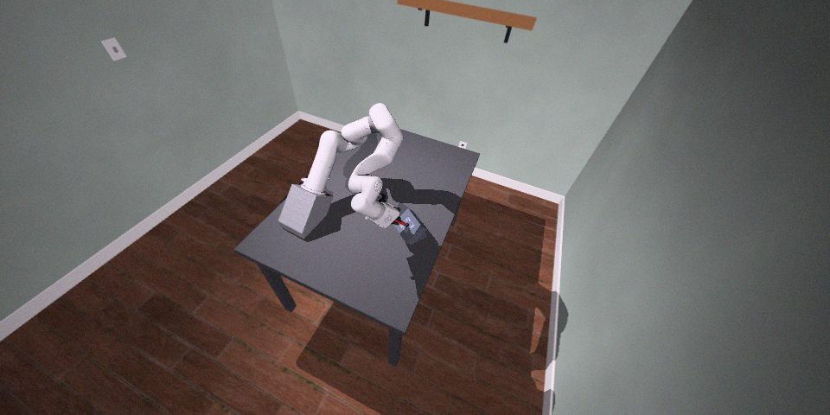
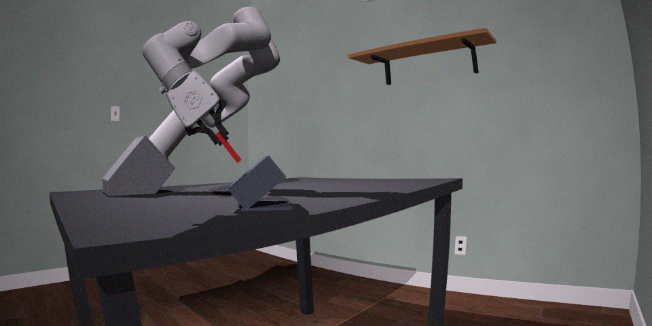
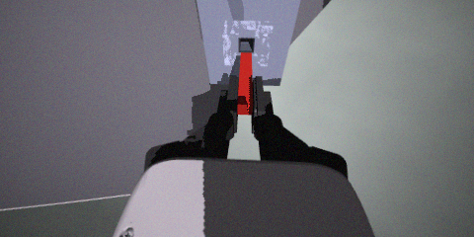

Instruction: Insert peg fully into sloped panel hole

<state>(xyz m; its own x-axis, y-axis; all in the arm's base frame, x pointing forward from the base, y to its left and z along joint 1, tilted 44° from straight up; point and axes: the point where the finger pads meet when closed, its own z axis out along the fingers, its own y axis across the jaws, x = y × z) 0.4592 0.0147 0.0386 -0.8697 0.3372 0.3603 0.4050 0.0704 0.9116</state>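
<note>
The peg (image 2: 228,147) slanted down toward the panel (image 2: 256,181), its tip just short of the hole (image 3: 245,45), its upper end clamped in the gripper (image 2: 214,131).

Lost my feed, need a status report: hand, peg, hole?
Hand shut on red square peg. Peg tilted, tip short of grey sloped panel, lined on its square hole. Path open.
</note>
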